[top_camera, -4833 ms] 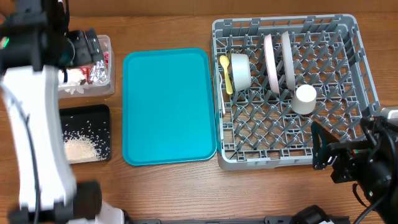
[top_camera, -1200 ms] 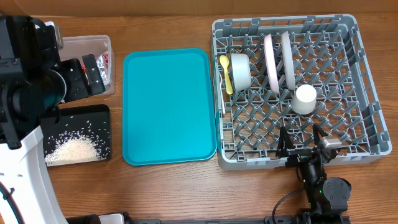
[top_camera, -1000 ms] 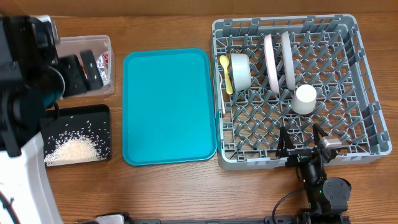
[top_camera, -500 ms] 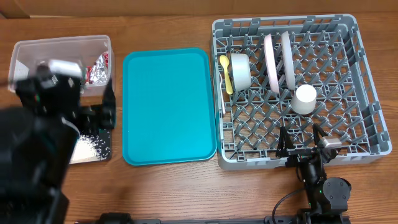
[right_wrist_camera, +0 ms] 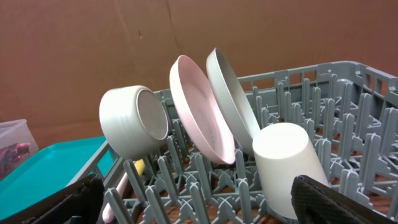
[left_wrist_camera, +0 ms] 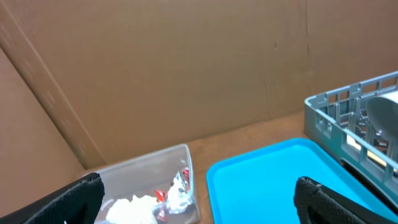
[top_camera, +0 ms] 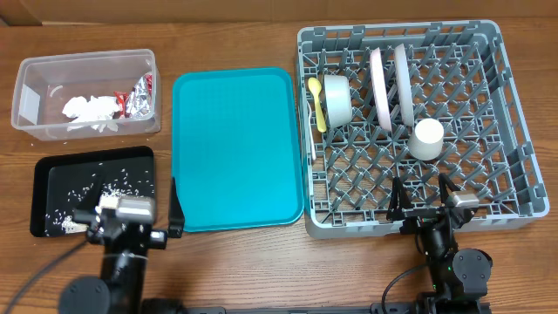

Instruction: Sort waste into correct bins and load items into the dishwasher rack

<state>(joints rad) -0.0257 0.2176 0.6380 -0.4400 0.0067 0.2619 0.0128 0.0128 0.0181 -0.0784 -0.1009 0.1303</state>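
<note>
On the table at 10 o'clock: clear tub (top_camera: 26, 96) holds the crumpled napkin (top_camera: 90, 107) and the foil wrapper (top_camera: 139, 94), lying close together. Black tray (top_camera: 52, 174) at 8 o'clock holds scattered rice grains (top_camera: 113, 187); its near edge is partly hidden by the left arm. Teal tray (top_camera: 235, 148) at centre shows no waste on it.

Rack (top_camera: 514, 113) at 3 o'clock:
- bowl (top_camera: 337, 98) on its side toward the rack's 10 o'clock, with the yellow spoon (top_camera: 317, 103) just beside it
- pinkish plate (top_camera: 381, 87) and grey plate (top_camera: 403, 83) on edge between the pegs, leaning the same way
- white cup (top_camera: 427, 138) among the pegs near the middle, slightly tilted
- fork: a thin pale strip by the rack's 9 o'clock wall may be it; cannot confirm

Judgement: sorting and loading look finished, or very nearly. I see nothing loose on the wood, and only the fork is unverified.

Left gripper (top_camera: 129, 212) is at 7 o'clock, fingers spread wide and carrying nothing. Right gripper (top_camera: 420, 202) is at 5 o'clock, at the rack's near wall, likewise spread and empty.

Versus earlier: half a second back the left arm was a blur over the black tray and the tub's near corner. It has now pulled back to the near table edge, so both bins are in plain view. The right arm has not moved over the last 1.2 s; 4.8 s ago it sat further round, toward 4 o'clock. Rack contents are the same in every frame.
</note>
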